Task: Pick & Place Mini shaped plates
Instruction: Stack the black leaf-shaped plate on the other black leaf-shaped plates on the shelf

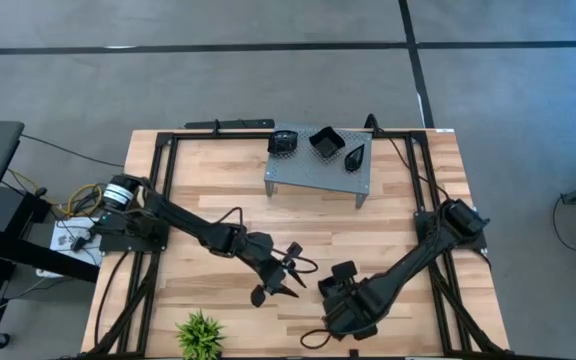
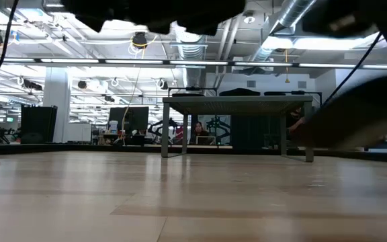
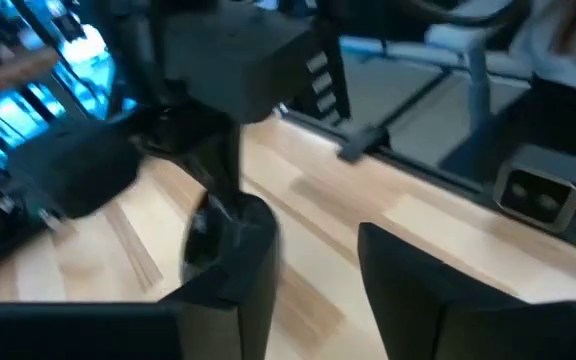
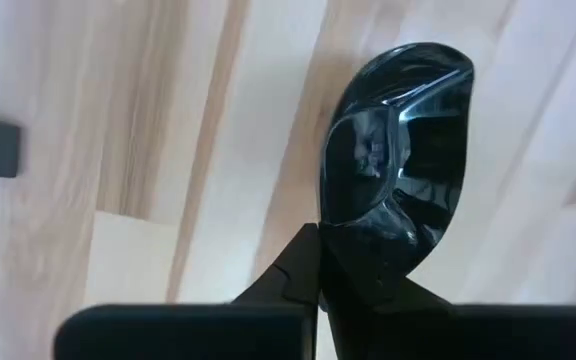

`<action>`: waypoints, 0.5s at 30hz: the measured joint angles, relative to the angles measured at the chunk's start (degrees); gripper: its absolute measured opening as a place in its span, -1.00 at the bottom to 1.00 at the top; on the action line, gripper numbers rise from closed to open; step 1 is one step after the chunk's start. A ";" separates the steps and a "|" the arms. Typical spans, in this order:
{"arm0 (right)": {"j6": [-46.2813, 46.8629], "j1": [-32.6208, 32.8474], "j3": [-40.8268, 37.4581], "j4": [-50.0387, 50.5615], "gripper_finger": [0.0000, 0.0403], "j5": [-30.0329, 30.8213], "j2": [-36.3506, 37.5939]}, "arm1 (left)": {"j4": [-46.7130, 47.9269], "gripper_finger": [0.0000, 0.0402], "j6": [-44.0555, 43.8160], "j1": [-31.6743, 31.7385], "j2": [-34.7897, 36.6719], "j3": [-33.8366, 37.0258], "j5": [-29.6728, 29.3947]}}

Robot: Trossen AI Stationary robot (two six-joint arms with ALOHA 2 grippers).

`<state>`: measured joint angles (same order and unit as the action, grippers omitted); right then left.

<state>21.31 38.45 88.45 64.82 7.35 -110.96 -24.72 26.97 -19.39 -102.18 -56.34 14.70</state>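
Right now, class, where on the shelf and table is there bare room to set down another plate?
Shelf: three plates crowd its back; its front strip is bare. Table: free between shelf and arms, and right of the shelf. Crowded around the plant and both tools.

Glossy black plate [image 4: 400, 160] in pincer [image 4: 320, 262]
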 joint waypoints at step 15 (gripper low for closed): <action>-11.95 -2.79 8.74 6.65 -0.99 14.09 0.02 | -3.83 -0.30 -1.98 0.19 -1.85 -0.04 -2.43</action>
<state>9.36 35.66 97.19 71.47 21.43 -110.93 -28.55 24.99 -19.20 -104.03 -56.38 12.27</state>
